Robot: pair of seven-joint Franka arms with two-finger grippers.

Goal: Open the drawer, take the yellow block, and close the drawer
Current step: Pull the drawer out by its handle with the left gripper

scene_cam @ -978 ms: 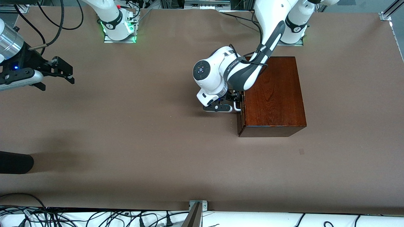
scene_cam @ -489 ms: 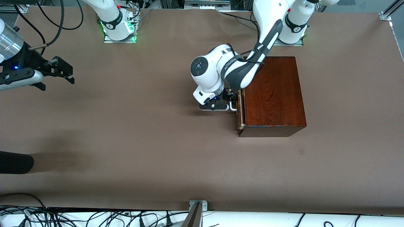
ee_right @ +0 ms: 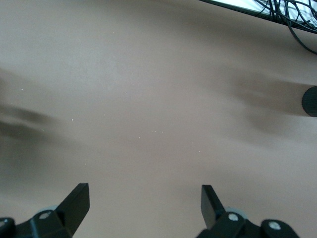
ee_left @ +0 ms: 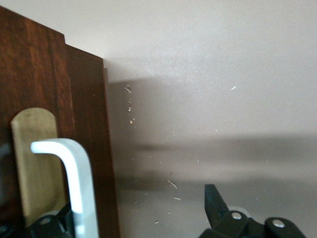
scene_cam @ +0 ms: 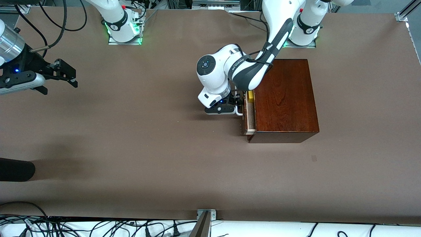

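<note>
We see the left gripper (scene_cam: 237,104) at the front of the wooden box (scene_cam: 283,98), its fingers (ee_left: 218,206) spread wide, one just beside the white handle (ee_left: 74,186) and the other well clear of it; whether a pad presses the bar we cannot tell. The drawer (scene_cam: 249,115) stands pulled out a little, showing a strip of pale interior. In that gap we make out the yellow block (scene_cam: 251,95), partly under the arm. The right gripper (scene_cam: 62,76) waits over bare table (scene_cam: 148,148) toward the right arm's end, jaws wide and holding nothing
</note>
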